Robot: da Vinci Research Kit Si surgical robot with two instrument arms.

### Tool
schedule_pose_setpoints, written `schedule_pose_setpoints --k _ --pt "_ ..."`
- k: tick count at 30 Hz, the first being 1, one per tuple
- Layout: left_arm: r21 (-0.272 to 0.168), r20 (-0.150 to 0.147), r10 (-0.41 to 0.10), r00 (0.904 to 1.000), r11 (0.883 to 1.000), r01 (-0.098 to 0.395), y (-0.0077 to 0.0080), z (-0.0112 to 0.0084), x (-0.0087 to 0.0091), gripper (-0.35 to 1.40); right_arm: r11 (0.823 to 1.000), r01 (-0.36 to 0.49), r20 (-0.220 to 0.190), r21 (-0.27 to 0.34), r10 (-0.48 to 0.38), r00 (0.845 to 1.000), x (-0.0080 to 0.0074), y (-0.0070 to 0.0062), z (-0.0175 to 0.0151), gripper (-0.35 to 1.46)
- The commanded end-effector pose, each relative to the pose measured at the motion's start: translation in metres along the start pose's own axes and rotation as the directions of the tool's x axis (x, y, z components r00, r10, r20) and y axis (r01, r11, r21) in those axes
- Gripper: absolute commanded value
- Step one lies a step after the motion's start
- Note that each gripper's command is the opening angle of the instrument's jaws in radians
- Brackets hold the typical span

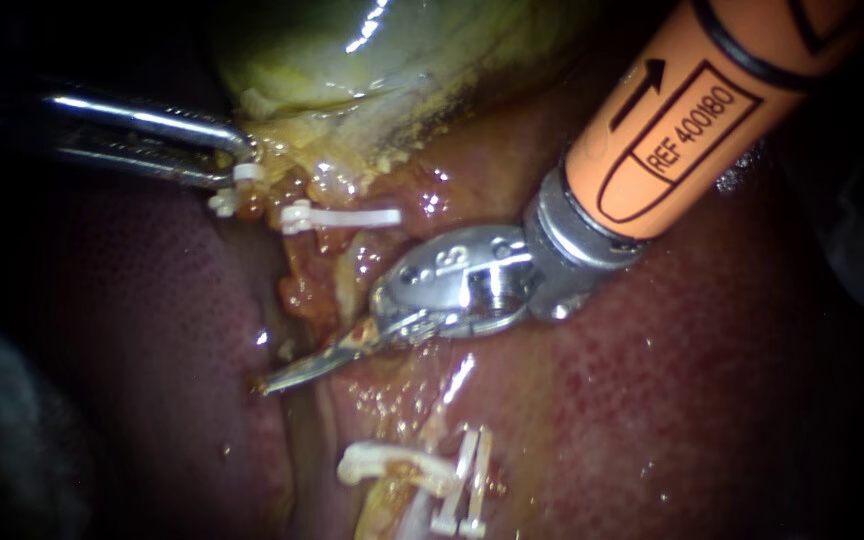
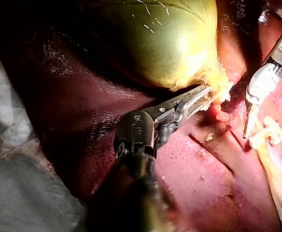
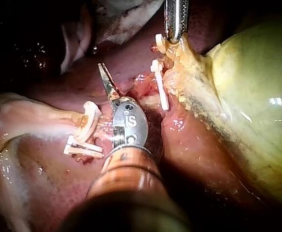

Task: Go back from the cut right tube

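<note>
Endoscope: the right instrument (image 1: pixel 297 372) lies on the liver (image 1: pixel 652 400), blades together and empty, between a cut tube's clipped stumps (image 1: pixel 387 500). The left instrument (image 1: pixel 240 155) clamps the gallbladder (image 1: pixel 352 60) edge.

Left wrist: same clamp.

Right wrist: blades closed beside the clips (image 3: pixel 83 150).

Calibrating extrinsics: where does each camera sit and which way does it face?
Endoscope: close over the liver, facing it; left instrument enters from left, right instrument from upper right.
Left wrist: on the left arm, looking along its own shaft to the gallbladder.
Right wrist: on the right arm, looking along its own shaft past the clips.
Shared: all three show both instruments, gallbladder and clips.
</note>
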Motion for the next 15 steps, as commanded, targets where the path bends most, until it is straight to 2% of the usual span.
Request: schedule_pose_setpoints --k 1,5,6,7,9,12,15 --pt "0.001 0.000 0.000 1.0000 1.000 0.000 0.0000 0.0000 0.0000 -0.35 1.000 -0.007 0.000 -0.001 0.007 1.000 0.0000 0.0000 0.0001 -0.35" --pt "0.001 0.000 0.000 1.0000 1.000 0.000 0.0000 0.0000 -0.0001 -0.35 1.000 -0.006 0.002 -0.016 0.006 1.000 0.0000 0.0000 0.0001 -0.35" --pt "0.001 0.000 0.000 1.0000 1.000 0.000 0.0000 0.0000 -0.0001 -0.35 1.000 -0.006 -0.008 -0.027 0.006 1.000 0.0000 0.0000 0.0001 -0.16" --pt "0.001 0.000 0.000 1.0000 1.000 0.000 0.0000 0.0000 -0.0001 -0.35 0.999 -0.006 -0.020 -0.035 0.005 1.000 0.0000 0.0000 0.0000 0.15" --pt "0.001 0.000 0.000 1.0000 1.000 0.000 0.0000 0.0000 -0.0001 -0.35 0.999 -0.012 -0.045 -0.044 0.010 0.999 -0.0001 0.0001 0.0000 0.59" --pt "0.001 0.000 0.000 1.0000 1.000 0.000 0.0000 0.0001 -0.0001 -0.35 0.997 -0.032 -0.052 -0.072 0.028 0.998 -0.0002 0.0002 -0.0001 1.01" --pt "0.001 0.000 0.000 1.0000 1.000 0.000 0.0000 0.0001 -0.0001 -0.35 0.994 -0.038 -0.055 -0.105 0.032 0.998 -0.0002 0.0003 -0.0001 1.23"
